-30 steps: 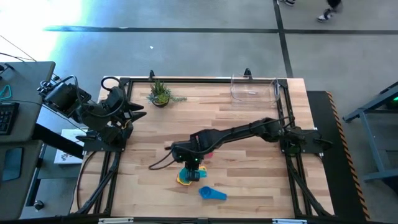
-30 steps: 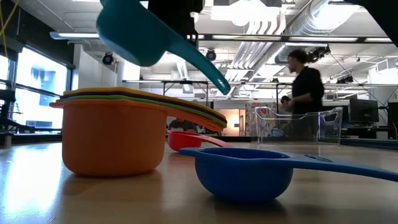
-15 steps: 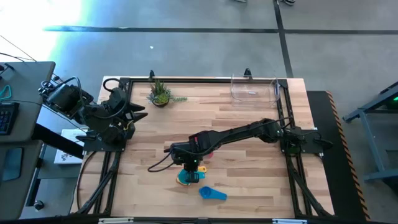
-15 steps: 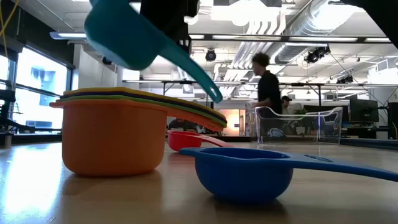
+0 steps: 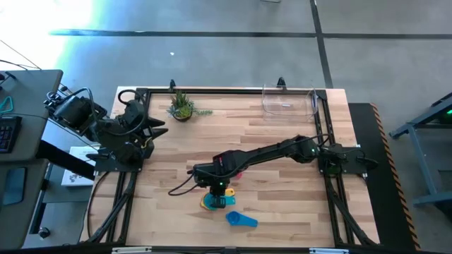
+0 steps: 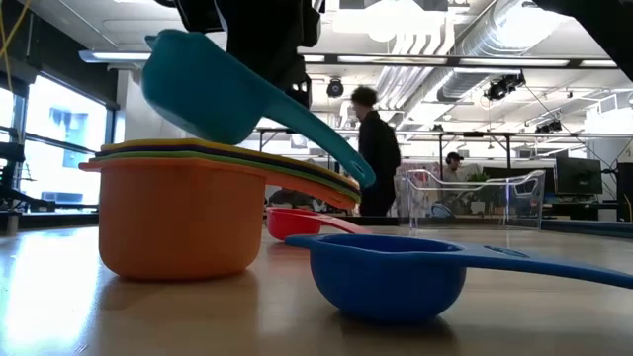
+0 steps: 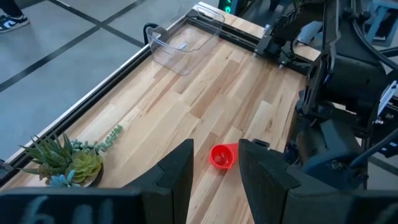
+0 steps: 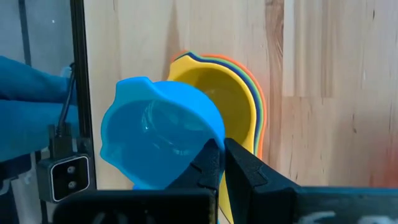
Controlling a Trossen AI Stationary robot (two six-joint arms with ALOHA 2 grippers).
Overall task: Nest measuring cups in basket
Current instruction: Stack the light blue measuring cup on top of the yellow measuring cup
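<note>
Nesting step. The right tool [image 5: 219, 195] is clamped on the handle of the teal cup [image 6: 203, 89], which hangs tilted just above the stack [image 6: 178, 213] of nested cups near the front of the worktop [image 5: 282, 162]. In the right wrist view the cup's bowl sits off to one side of the yellow cup [image 8: 233, 102] at the top of the stack, overlapping it only in part.

To seat it well, first bring the teal bowl squarely over the yellow bowl, then level it so the rim comes down flat; a tilted rim is likely to catch the stack's edge and push the whole stack along the wood. Turn the handle to lie along the fanned handles below. Lower gently and let go only once the bowl has dropped inside.

The blue cup [image 6: 391, 277] lies beside the stack, and a red cup [image 7: 221, 157] lies farther back; both wait their turn. The basket [image 5: 288, 100] stands well apart at the far right corner, apparently without cups in it.

The left tool [image 7: 214, 180] rests at the worktop's left edge, fingers apart and holding nothing.
</note>
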